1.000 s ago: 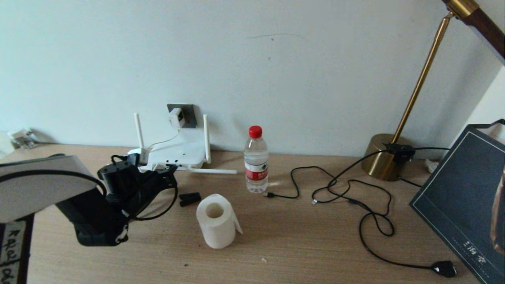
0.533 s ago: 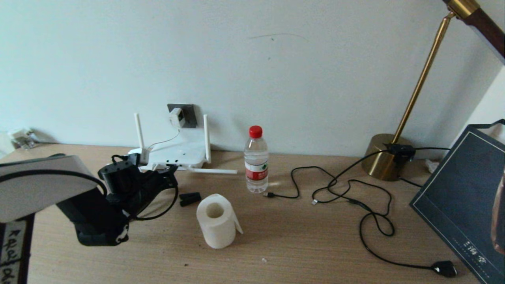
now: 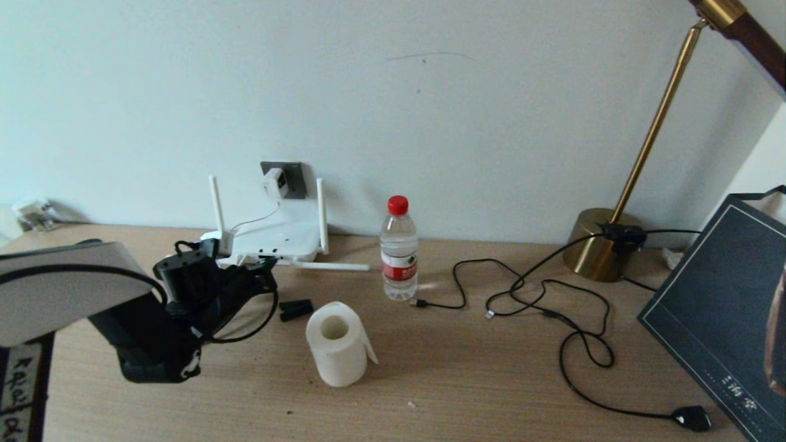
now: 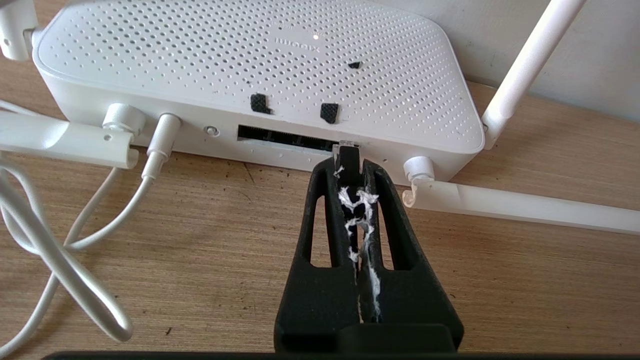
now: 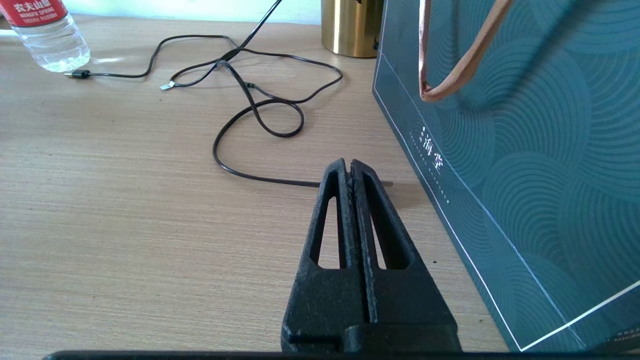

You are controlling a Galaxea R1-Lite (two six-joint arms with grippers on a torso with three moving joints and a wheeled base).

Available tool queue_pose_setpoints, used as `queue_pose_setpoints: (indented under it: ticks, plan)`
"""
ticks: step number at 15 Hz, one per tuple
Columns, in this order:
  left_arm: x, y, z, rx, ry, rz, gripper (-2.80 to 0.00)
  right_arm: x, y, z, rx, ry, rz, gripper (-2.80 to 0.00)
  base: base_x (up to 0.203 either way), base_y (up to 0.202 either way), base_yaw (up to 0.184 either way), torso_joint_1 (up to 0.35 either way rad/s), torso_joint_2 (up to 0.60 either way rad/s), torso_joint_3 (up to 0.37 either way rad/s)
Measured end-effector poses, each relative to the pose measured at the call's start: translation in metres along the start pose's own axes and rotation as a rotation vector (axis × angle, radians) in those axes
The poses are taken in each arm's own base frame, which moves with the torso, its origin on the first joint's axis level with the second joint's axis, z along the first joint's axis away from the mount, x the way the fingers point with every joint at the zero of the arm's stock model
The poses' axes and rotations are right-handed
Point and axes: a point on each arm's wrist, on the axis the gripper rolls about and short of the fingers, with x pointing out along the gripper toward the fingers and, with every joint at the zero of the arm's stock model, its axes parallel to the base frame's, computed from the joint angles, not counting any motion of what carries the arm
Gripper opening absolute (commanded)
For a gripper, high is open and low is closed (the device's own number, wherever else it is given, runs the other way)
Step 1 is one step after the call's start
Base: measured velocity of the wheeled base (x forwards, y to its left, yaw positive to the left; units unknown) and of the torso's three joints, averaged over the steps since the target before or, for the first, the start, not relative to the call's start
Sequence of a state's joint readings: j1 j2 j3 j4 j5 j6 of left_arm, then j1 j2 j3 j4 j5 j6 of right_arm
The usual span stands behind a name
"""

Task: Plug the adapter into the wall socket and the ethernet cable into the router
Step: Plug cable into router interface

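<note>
Left gripper (image 4: 350,167) is clamped on the ethernet cable (image 4: 347,155), its two black fingers (image 4: 320,200) pressed together around the black boot, with frayed white padding showing along the seam between them. Only the clear plastic plug tip sticks out past the fingertips. The plug's long axis runs straight along the fingers and points at the router (image 4: 260,75), its tip right at the far end of the dark port slot on the router's near edge; whether it is seated inside cannot be told. In the head view this gripper (image 3: 261,270) sits at about 8 o'clock on the desk (image 3: 466,380), and the cable loops back from it in a black arc.

Faint embossed lettering on the router's perforated top cannot be read. A thin white cord (image 4: 150,165) is plugged into the same edge, beyond the slot, and loops across the wood. Two antennas lie flat and two stand upright.

Behind the router, at about 10 o'clock, the adapter (image 3: 274,182) sits in the wall socket (image 3: 291,178), its cord hanging down toward the router.

Further out lie a small black clip (image 3: 295,309), a roll of tissue (image 3: 336,344) and a water bottle (image 3: 398,252) whose red label carries Chinese characters.

Right gripper (image 5: 350,172) hangs over the desk at about 4 o'clock with fingers pressed together on nothing, beside a dark bag (image 5: 525,150) bearing pale Chinese characters.
</note>
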State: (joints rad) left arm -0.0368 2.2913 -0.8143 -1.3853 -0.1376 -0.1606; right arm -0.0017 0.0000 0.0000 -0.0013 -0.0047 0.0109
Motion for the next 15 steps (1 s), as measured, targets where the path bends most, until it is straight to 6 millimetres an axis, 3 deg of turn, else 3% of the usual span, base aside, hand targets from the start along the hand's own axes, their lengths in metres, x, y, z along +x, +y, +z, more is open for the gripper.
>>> queue_pose_setpoints:
  ticks: [15]
  plan:
    - [0.0018, -0.0014, 0.0018, 0.024, -0.008, -0.006, -2.80, 0.0000, 0.0000, 0.0000, 0.000, 0.000, 0.000, -2.80, 0.000, 0.000, 0.000, 0.000, 0.00, 0.000]
